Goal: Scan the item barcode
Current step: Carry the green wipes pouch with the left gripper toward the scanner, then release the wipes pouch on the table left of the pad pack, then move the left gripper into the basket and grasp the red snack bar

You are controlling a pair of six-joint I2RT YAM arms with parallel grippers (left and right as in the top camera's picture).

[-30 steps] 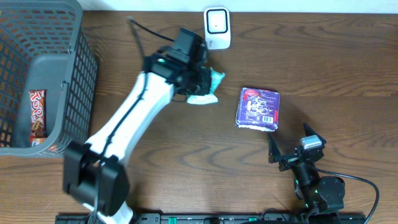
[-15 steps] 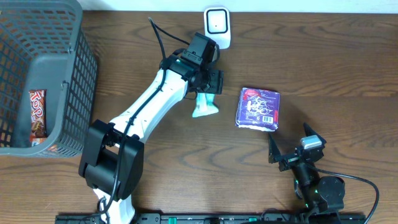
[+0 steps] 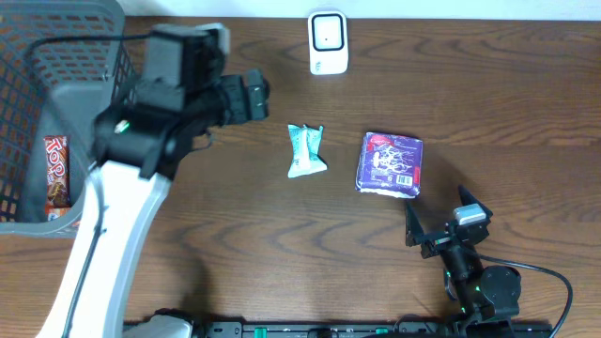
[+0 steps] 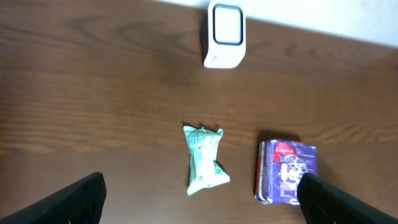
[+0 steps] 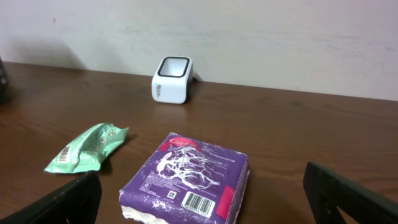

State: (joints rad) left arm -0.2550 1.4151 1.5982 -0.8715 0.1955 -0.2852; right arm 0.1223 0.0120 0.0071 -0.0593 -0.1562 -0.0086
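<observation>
Left gripper (image 3: pixel 250 97), right gripper (image 3: pixel 439 218) both released, empty; risks grabbing centre-frame green packet (image 3: pixel 305 150) over its barcode, blinding scanner (image 3: pixel 328 41) at top.

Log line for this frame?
left gripper: open, empty; right gripper: open, empty; small green foil packet: lying on table; white box scanner: uncovered

- A clear grain and a smooth, faintly shiny finish are shown by the dark brown wooden table (image 3: pixel 235 235).
- Crinkled plastic film is seen on the small green packet (image 3: pixel 304 151).
- The purple square pack (image 3: pixel 390 162) is wrapped in glossy plastic.
- The white box-shaped scanner (image 3: pixel 328 42) is moulded in smooth plastic.
- The grey lattice basket (image 3: pixel 122 103) looks to be matt plastic.
</observation>
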